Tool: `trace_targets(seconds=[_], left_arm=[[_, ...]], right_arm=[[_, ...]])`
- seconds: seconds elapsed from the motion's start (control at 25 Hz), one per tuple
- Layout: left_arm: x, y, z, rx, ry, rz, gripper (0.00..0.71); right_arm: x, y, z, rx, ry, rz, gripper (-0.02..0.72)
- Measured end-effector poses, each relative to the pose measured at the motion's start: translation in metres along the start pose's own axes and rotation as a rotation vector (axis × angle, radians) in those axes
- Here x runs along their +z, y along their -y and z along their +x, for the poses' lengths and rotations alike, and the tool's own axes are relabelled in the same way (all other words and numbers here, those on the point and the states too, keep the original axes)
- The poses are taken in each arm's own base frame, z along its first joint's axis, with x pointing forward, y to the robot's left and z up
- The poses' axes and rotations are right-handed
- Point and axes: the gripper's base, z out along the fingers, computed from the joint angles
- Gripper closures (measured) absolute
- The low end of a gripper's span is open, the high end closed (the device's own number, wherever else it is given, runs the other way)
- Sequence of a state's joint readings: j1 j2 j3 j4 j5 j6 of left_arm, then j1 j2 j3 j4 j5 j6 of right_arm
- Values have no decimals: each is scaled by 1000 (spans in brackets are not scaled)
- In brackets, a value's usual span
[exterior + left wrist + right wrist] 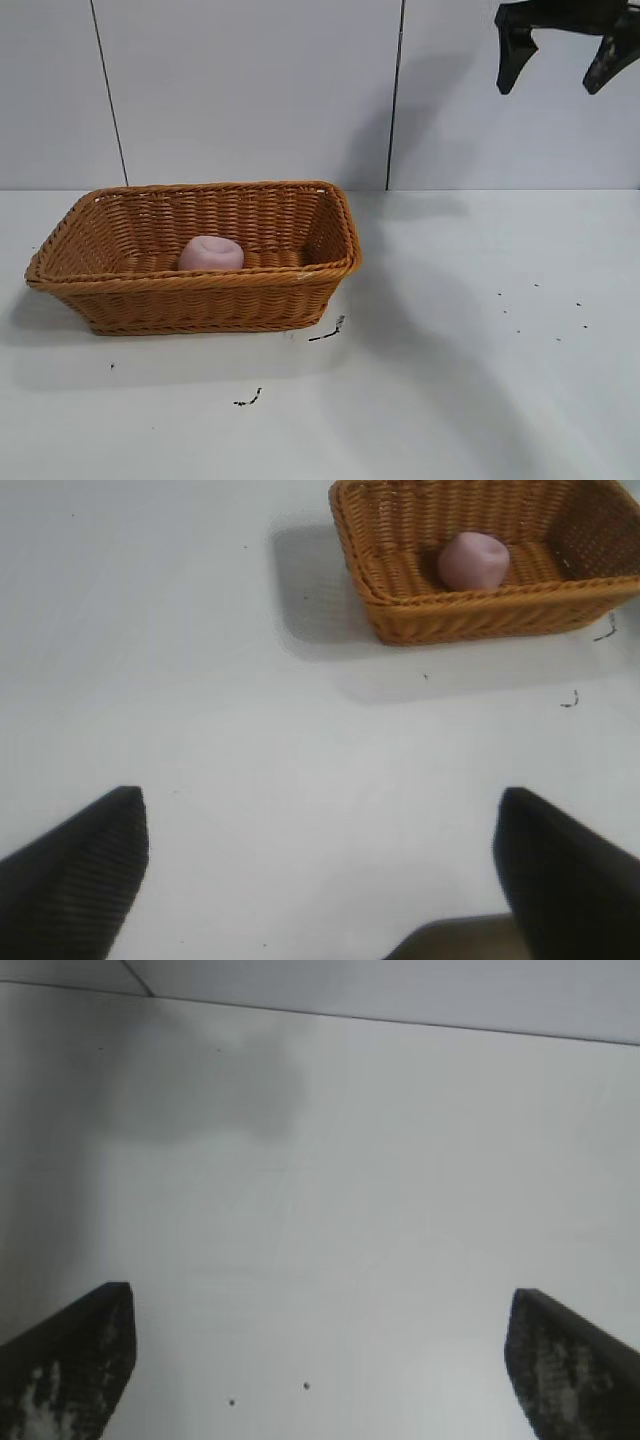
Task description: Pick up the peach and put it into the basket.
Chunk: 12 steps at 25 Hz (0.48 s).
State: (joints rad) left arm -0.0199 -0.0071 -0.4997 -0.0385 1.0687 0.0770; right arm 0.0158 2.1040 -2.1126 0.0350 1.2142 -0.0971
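Observation:
The pale pink peach (211, 254) lies inside the orange-brown wicker basket (190, 292) at the table's left. Both also show in the left wrist view, the peach (473, 561) resting in the basket (400, 610). My right gripper (562, 68) is open and empty, high up at the far right, well away from the basket. In its own view the right gripper (320, 1360) hangs over bare table. My left gripper (320, 870) is open and empty over bare table, far from the basket; it is out of the exterior view.
The white table (480, 380) carries small black specks and scuff marks (327, 331) near the basket's front right corner. A white panelled wall (250, 90) stands behind the table.

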Motion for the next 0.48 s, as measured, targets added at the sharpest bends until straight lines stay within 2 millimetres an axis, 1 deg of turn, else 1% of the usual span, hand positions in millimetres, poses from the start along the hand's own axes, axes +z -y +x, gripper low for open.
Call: trace_targets(seconds=[0.08,0.12,0.16,0.24,0.28,0.4,0.48], left_arm=[[0,0,0,0,0,0,18],[0,0,0,0,0,0,18],[0,0,0,0,0,0,18],[0,0,0,0,0,0,18],[0,0,0,0,0,0,18],[0,0,0,0,0,0,18],[0,0,0,0,0,0,18]], right_arm=[[-26,-2,15,3,-3,-4,14],[-42,-4,23,4,5,-4,14],[-51,-5,33,5,-6,-5,14],[-78,-8,55,5,-1,-5,14],[-85,-9,68,5,-15,-6,14],[-114,-14,113,6,-26,-7,14],[-123,-17,146,8,-53,-10,14]])
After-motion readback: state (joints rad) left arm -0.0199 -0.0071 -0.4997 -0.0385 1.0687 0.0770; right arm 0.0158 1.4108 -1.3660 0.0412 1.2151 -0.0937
